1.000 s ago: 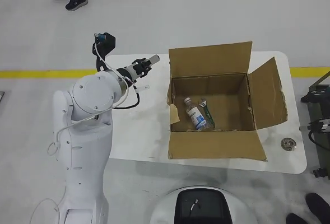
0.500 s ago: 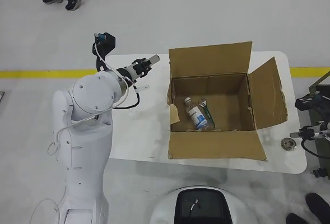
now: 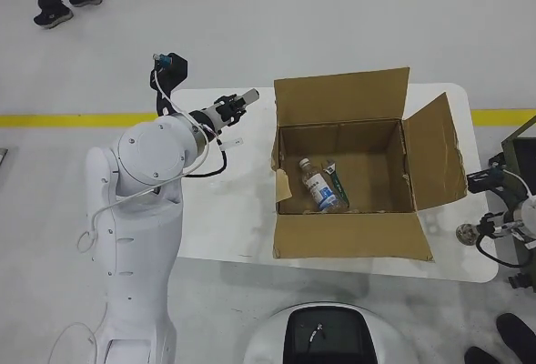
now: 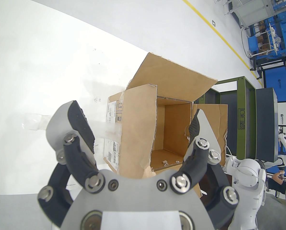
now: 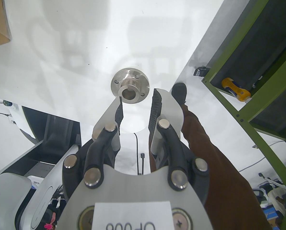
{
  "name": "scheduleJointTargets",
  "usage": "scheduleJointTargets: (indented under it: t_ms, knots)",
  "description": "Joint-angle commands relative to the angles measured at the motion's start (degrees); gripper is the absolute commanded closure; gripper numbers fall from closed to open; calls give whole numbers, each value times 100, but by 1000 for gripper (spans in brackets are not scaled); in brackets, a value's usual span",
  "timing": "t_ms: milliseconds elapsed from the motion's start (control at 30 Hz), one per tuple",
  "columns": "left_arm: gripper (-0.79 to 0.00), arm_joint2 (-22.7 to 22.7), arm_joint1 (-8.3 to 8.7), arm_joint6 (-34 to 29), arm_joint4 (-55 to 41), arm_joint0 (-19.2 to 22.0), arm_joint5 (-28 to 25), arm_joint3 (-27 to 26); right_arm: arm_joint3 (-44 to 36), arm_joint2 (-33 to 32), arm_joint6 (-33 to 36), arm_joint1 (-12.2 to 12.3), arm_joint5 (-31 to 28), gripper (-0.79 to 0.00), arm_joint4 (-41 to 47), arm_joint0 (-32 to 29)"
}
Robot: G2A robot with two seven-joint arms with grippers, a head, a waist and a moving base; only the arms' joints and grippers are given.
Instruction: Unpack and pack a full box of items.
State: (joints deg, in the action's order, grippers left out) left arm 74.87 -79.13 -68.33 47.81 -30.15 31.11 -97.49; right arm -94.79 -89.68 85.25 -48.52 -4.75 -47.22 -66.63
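Observation:
An open cardboard box (image 3: 344,238) stands on the white table (image 3: 222,218), its flaps spread outward. Inside lie a clear bottle (image 3: 318,187) with a blue label and a green item (image 3: 338,185) beside it. A round metal flange (image 3: 468,234) rests on the table at the right edge. My right gripper (image 5: 138,98) is open, with its fingertips just short of the flange (image 5: 130,86) and nothing between them. My left gripper (image 4: 136,116) is open and empty, held above the table's far left part and facing the box (image 4: 133,130).
A green metal rack (image 3: 533,155) stands just past the table's right edge, with a yellow bottle (image 5: 236,93) on its shelf. A strip of clear tape (image 4: 35,123) shows close to my left gripper. Bare table stretches left of the box.
The right arm has come in from the right edge, and its gripper now sits at the flange. The left arm and the box have not moved.

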Motion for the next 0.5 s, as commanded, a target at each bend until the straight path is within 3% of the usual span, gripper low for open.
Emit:
scheduleJointTargets:
  t_ms: [0, 467]
  knots:
    - [-785, 0, 0, 0, 0, 0, 0, 0, -3, 44, -9, -1, 12, -302, 19, -13]
    - [-785, 0, 0, 0, 0, 0, 0, 0, 215, 176, -179, 20, 81, -296, -79, -56]
